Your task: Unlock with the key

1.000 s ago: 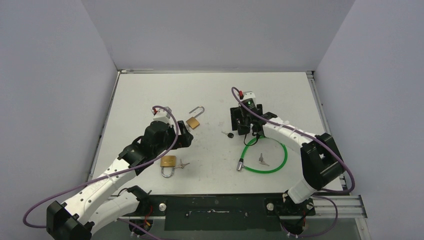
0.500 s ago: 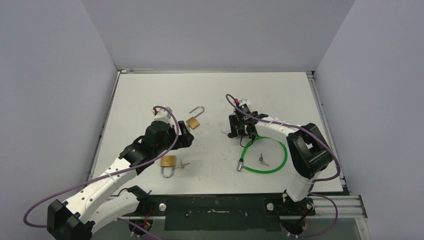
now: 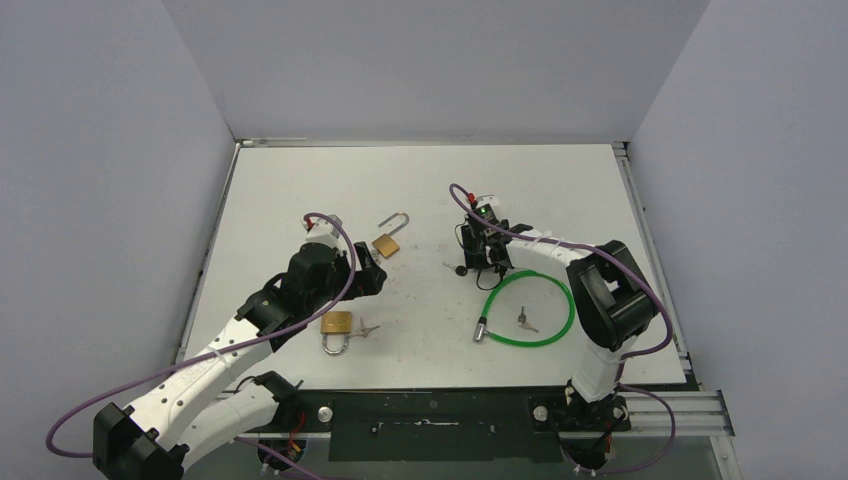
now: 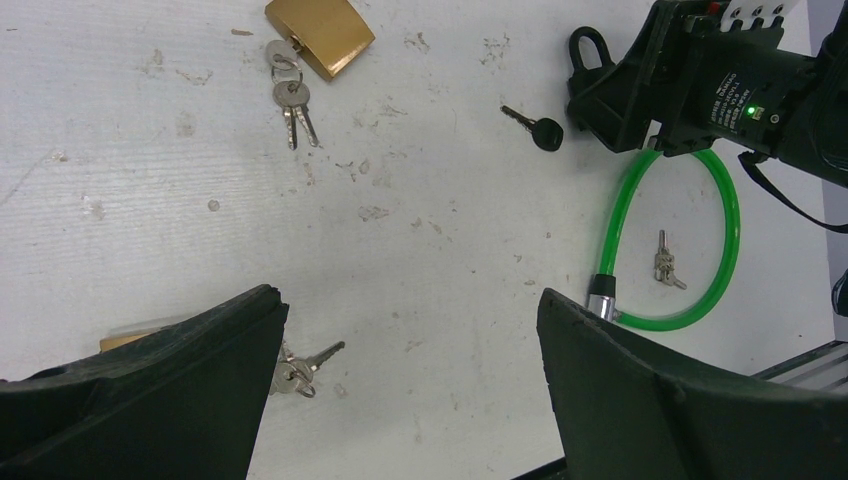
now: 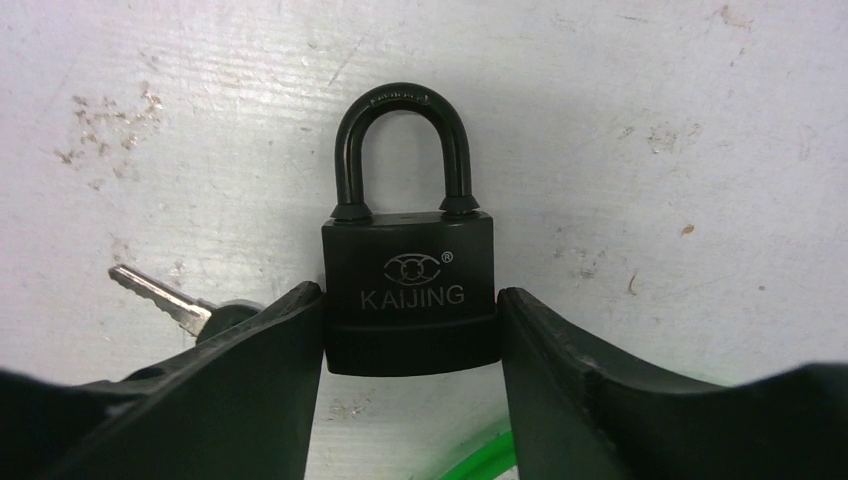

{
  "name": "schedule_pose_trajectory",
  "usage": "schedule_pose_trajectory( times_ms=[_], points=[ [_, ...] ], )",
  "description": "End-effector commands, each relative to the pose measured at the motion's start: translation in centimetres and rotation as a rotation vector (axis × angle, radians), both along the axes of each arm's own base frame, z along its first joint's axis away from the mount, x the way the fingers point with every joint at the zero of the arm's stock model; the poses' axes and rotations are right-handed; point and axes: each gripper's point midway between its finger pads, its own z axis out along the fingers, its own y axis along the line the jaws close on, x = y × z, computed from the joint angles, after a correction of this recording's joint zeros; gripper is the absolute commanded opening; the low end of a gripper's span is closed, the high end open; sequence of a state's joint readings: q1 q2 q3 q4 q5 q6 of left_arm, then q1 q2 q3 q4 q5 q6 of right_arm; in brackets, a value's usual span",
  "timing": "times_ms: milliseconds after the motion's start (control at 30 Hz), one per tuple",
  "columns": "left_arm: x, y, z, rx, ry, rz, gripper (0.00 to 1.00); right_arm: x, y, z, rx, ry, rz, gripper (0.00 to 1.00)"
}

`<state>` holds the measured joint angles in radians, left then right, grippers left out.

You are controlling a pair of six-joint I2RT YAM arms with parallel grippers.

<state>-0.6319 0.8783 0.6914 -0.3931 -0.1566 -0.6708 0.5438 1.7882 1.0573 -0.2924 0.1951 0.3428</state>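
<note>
The left hand hovers well above the counter, fingers wide apart with nothing between them. In the overhead view its forearm reaches in from 8 o'clock. One brass padlock with keys lies at its 7 o'clock, and a second brass padlock, shackle swung open, lies at its 1 o'clock. Further right, the black-headed key lies flat at the 9 o'clock side of the black padlock in the right wrist view. Its blade points away from the lock and its head is partly hidden under a finger. The black padlock lies flat near mid-counter, its shackle closed and pointing to 12 o'clock. It looks like a dense, rigid block with smooth painted flanks that could slip, so I judge the flat sides of the body the place to grip. The key is thin, light and flush to the counter, probably best pinched by its head. The right hand comes down steeply from a sharply bent wrist, and its two fingers press the body's side faces, clamped on it as far as I can see. At its 5 o'clock in the overhead view lies a green cable lock with small keys inside the loop.
</note>
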Motion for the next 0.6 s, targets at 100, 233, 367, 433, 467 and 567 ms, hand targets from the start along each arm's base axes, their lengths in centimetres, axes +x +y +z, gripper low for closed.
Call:
schedule_pose_trajectory(
  times_ms=[100, 233, 367, 433, 467, 567],
  points=[
    [0.5, 0.3, 1.0, -0.018, -0.040, 0.020, 0.94, 1.8, 1.8, 3.2, -0.028, -0.130, 0.004, 0.32],
    [0.6, 1.6, 1.3, -0.004, -0.050, 0.087, 0.94, 0.4, 3.8, 5.6, -0.141, -0.217, 0.034, 0.30],
    [0.8, 4.6, 1.7, 0.027, -0.072, 0.248, 0.94, -1.9, 7.2, 6.5, -0.215, -0.257, 0.106, 0.30],
    [0.7, 5.9, 2.2, 0.027, -0.090, 0.308, 0.94, -3.2, 8.7, 6.5, -0.262, -0.271, 0.145, 0.30],
    [0.6, 6.4, 2.4, 0.023, -0.101, 0.330, 0.94, -3.6, 9.0, 6.2, -0.285, -0.267, 0.141, 0.30],
    [0.2, 7.1, 3.2, -0.006, -0.135, 0.357, 0.94, -3.7, 8.5, 4.9, -0.319, -0.239, 0.104, 0.30]
  ],
)
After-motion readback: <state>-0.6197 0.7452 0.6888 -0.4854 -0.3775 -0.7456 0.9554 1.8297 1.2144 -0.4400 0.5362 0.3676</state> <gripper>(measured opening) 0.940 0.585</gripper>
